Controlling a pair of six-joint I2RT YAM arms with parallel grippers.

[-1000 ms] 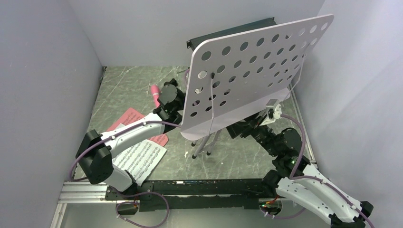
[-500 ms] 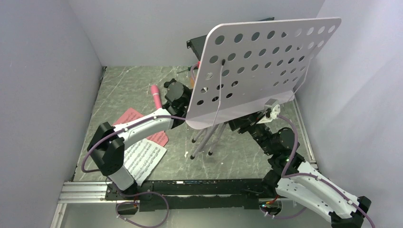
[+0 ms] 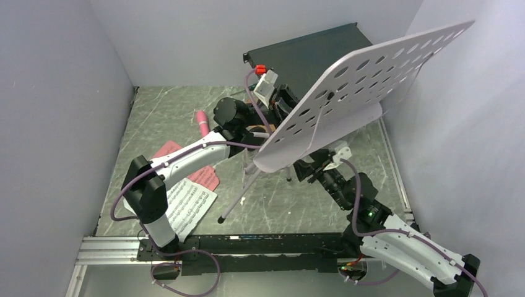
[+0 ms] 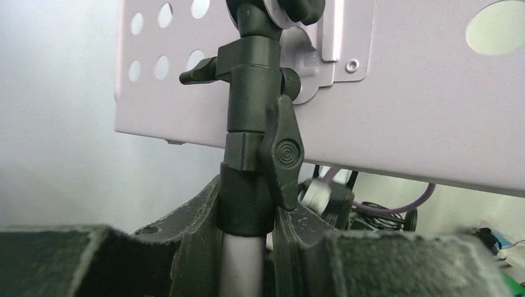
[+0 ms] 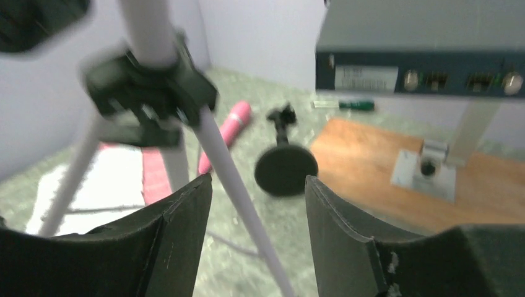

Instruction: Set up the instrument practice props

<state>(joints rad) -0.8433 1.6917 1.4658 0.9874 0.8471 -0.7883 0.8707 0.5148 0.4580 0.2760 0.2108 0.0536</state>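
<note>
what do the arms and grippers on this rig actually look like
The left arm and right arm have white shells, black joints and a looping purple cable each. The left gripper and right gripper have dark, wedge-shaped fingers with scuffed, grainy faces.

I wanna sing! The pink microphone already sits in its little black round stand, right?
No. The pink microphone lies on the grey marbled table beside the small black round-based stand, not in it; the right wrist view shows it.

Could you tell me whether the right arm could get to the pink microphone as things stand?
Probably not directly: the legs of the tripod stand between the right gripper and the microphone.
</note>
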